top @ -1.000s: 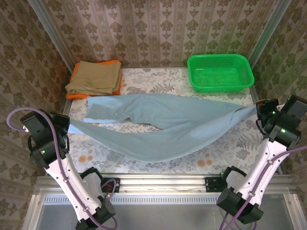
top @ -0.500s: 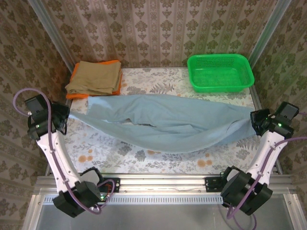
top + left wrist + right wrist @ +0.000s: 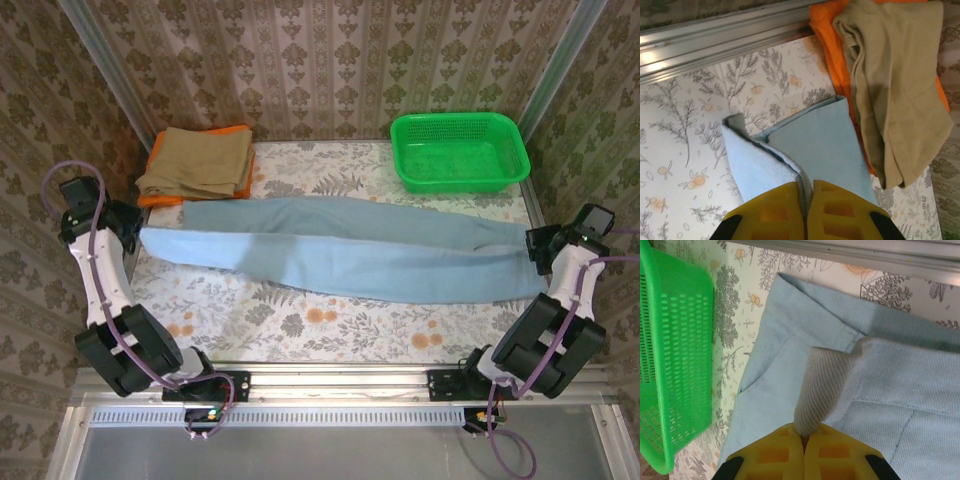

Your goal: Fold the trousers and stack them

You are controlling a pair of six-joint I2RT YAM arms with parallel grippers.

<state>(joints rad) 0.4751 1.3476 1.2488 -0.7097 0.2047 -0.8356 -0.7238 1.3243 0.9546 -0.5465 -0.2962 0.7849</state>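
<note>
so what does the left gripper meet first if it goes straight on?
Probably the light sky-blue thin-fabric trousers it is shut on, spread just ahead of the left gripper; beyond, floral tabletop, then aluminium rail.

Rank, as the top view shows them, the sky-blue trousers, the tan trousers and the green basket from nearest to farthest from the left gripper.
1. The sky-blue trousers: their left end is held in the left gripper, so they touch it.
2. The tan trousers: folded at the far left corner, just beyond the gripper.
3. The green basket: at the far right corner.
</note>
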